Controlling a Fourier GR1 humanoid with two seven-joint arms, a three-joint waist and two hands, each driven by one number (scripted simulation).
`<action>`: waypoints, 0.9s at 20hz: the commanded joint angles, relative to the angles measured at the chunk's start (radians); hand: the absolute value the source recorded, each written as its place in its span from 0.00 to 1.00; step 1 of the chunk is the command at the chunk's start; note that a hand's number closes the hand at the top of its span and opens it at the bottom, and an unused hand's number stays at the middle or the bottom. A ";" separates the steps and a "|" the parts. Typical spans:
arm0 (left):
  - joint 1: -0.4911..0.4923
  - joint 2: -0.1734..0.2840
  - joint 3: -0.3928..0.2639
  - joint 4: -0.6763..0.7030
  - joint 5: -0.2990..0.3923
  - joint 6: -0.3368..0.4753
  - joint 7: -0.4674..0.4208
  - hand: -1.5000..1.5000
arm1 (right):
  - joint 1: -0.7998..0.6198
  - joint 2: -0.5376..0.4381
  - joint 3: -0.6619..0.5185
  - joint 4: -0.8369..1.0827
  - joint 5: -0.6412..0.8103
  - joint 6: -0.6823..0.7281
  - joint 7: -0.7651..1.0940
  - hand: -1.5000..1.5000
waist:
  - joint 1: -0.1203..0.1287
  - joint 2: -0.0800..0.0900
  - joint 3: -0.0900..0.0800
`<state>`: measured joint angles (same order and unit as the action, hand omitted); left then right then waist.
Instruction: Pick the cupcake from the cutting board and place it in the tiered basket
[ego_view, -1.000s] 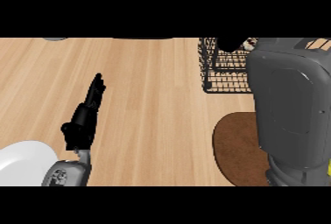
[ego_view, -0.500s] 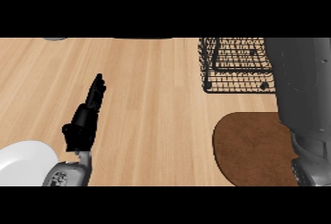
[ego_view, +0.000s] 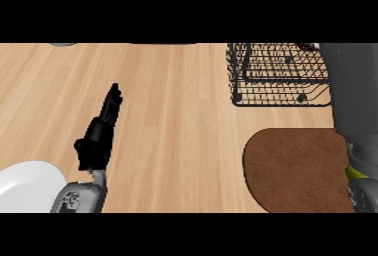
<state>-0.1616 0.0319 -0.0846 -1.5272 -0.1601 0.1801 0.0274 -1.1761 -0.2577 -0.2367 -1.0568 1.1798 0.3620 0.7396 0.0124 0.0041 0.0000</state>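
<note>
The cupcake itself is only partly visible, at the top edge of the frame. The brown cutting board (ego_view: 295, 170) at the lower right shows a bare surface, except for part of a yellow-green pear at its right side. The black wire tiered basket (ego_view: 277, 75) stands in the upper right, just above the board, and part of the cupcake can be made out in it, a small dark red and white shape at its top edge. The rest of the cupcake may be hidden behind the grey right forearm (ego_view: 354, 100), which covers the whole right edge of the frame.

The risk from here, in my judgement, is this lack of sight: the forearm blocks the right part of the basket and the board, so a release or a retreat could catch the wire rim and tip the cupcake out or shift the basket.

The right robot hand does not show, so whether it holds anything cannot be told. The left robot hand (ego_view: 100, 132) lies in the left middle of the frame on the wooden bench (ego_view: 177, 125), fingers straight and pointing to the top, holding nothing. A white plate (ego_view: 26, 187) sits at the lower left corner.
</note>
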 joint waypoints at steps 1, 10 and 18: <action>-0.003 0.015 0.016 -0.041 0.022 -0.018 0.036 0.50 | 0.047 0.066 -0.076 0.011 -0.062 -0.093 0.045 0.00 | -0.001 -0.003 0.000; 0.026 0.015 0.016 -0.030 0.017 -0.021 0.012 0.50 | 0.052 0.012 -0.217 -0.002 -0.184 -0.349 -0.073 0.00 | -0.001 -0.002 0.001; 0.028 0.005 -0.002 -0.060 -0.010 -0.003 0.059 0.50 | 0.146 -0.057 -0.328 -0.249 -0.255 -0.322 0.103 0.00 | -0.031 -0.013 0.001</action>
<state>-0.1358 0.0451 -0.0694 -1.5700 -0.1535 0.1698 0.0567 -1.0764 -0.2918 -0.5064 -1.2007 0.9702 0.0414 0.7863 -0.0078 -0.0048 0.0002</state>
